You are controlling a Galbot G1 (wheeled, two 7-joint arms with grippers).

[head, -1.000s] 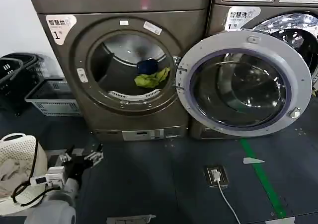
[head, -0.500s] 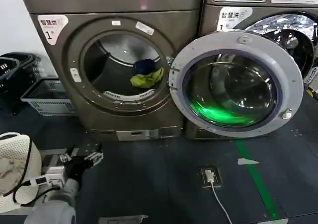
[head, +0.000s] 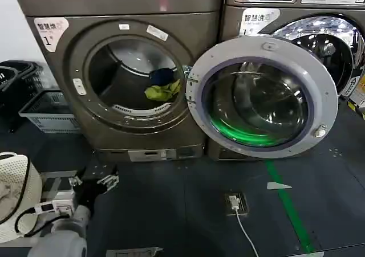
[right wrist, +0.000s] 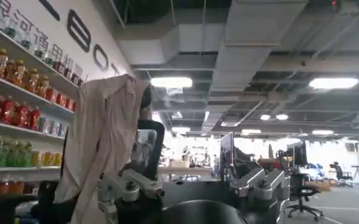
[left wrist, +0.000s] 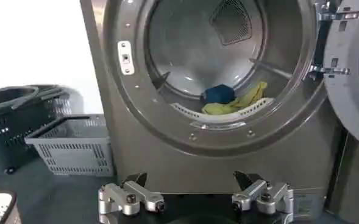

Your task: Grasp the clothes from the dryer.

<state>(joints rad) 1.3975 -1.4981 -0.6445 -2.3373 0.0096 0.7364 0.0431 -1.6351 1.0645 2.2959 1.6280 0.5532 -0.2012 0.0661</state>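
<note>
The dryer (head: 68, 120) stands at the left with its round door (head: 259, 46) swung open to the right. The clothes lie low in the drum: a yellow-green piece (head: 162, 92) with a dark blue one (head: 162, 74) just behind it. In the left wrist view the blue piece (left wrist: 219, 94) and the yellow-green piece (left wrist: 249, 100) rest near the drum's front lip. My left gripper (head: 94, 181) hovers low over the floor in front of the dryer, well short of the porthole, open (left wrist: 191, 179) and empty. My right gripper (right wrist: 191, 176) points away into the room, open and empty.
A grey basket (head: 48, 111) and a dark basket (head: 11, 80) sit left of the dryer. A white hamper (head: 20, 180) holding whitish cloth is at my lower left. A second machine (head: 336, 46) stands behind the open door. A floor socket with cable (head: 235, 203) and a green line (head: 285, 205) mark the floor.
The dryer and its door have slid leftward in the head view. A green glow has appeared on the door glass. My left gripper stays in the same low spot, still open.
</note>
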